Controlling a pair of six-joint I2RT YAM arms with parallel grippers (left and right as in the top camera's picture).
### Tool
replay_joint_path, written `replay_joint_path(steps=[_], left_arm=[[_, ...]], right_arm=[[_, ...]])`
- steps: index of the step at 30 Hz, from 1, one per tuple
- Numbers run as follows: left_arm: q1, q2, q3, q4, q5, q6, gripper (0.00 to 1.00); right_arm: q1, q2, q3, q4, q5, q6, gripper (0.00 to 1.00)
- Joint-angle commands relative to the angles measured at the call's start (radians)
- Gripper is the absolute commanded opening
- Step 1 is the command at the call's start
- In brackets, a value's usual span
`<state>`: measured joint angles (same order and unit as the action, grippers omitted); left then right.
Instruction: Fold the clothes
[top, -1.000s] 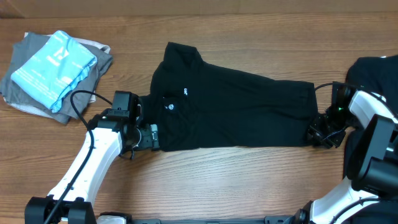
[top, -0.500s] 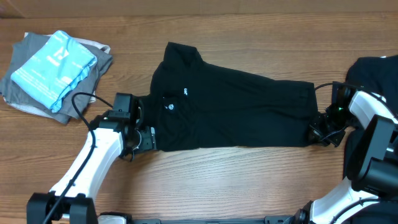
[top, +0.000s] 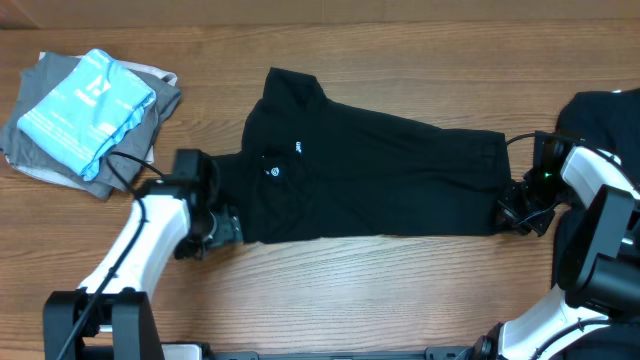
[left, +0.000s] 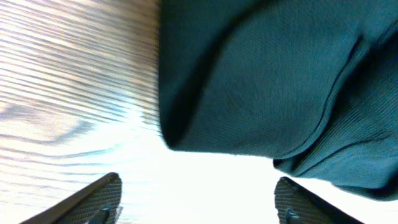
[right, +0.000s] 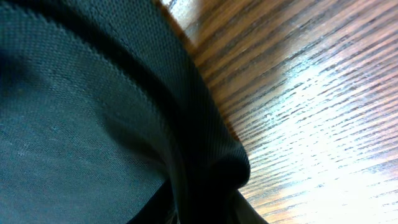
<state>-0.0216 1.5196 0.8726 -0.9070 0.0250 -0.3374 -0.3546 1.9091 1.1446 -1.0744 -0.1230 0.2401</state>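
Note:
A black T-shirt (top: 380, 180) lies folded into a long band across the table, with small white lettering near its left end. My left gripper (top: 222, 226) is open and empty just off the shirt's lower left corner. In the left wrist view its fingers (left: 196, 202) are spread over bare wood, with the shirt's edge (left: 267, 81) just ahead. My right gripper (top: 515, 214) is shut on the shirt's lower right corner. In the right wrist view the fabric (right: 93, 112) is bunched at the jaws (right: 211, 208).
A stack of folded grey clothes with a light blue one on top (top: 85, 105) sits at the back left. Another black garment (top: 600, 115) lies at the right edge behind my right arm. Bare wood (top: 380, 290) runs along the front.
My left gripper has drawn back to the left, off the shirt's left edge. The shirt and the right arm have not moved.

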Motion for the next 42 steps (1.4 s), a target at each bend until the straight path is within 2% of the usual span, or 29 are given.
replay_joint_path(steps=[1, 4, 6, 10, 13, 16, 21, 24, 29, 31, 36, 42], left_arm=[[0.052, 0.002, 0.061, -0.009, 0.002, 0.001, 0.81], [0.078, 0.008, 0.057, 0.028, 0.002, 0.002, 0.80], [0.080, 0.013, 0.050, 0.050, 0.007, 0.015, 0.83], [0.079, 0.031, 0.031, 0.078, 0.034, 0.046, 0.86], [0.079, 0.057, 0.031, 0.108, 0.098, 0.093, 0.86], [0.079, 0.079, 0.031, 0.129, 0.144, 0.140, 0.75], [0.078, 0.132, 0.031, 0.134, 0.137, 0.140, 0.68], [0.071, 0.167, 0.031, 0.129, 0.142, 0.140, 0.56], [0.066, 0.193, 0.031, 0.134, 0.137, 0.140, 0.23], [0.068, 0.193, 0.035, 0.134, 0.107, 0.140, 0.06], [0.068, 0.193, 0.043, 0.144, 0.002, 0.118, 0.04], [0.068, 0.193, 0.043, 0.157, -0.141, 0.041, 0.04]], right_arm=[[0.000, 0.031, -0.026, 0.057, 0.016, 0.000, 0.22], [0.000, 0.031, -0.026, 0.057, 0.016, 0.000, 0.23], [0.000, 0.031, -0.026, 0.056, 0.016, 0.000, 0.27], [0.000, 0.031, -0.026, 0.056, 0.015, 0.000, 0.27], [0.000, 0.031, -0.026, 0.057, 0.007, 0.000, 0.27], [0.000, 0.031, -0.026, 0.060, 0.001, 0.000, 0.28], [0.000, 0.031, -0.026, 0.060, 0.001, 0.000, 0.28], [0.000, 0.031, -0.026, 0.060, 0.001, 0.000, 0.28], [0.000, 0.031, -0.026, 0.060, 0.001, 0.000, 0.27], [0.000, 0.031, -0.026, 0.060, 0.001, 0.000, 0.22], [0.000, 0.031, -0.026, 0.063, 0.004, 0.013, 0.04], [0.000, 0.031, -0.026, 0.066, 0.043, 0.049, 0.04]])
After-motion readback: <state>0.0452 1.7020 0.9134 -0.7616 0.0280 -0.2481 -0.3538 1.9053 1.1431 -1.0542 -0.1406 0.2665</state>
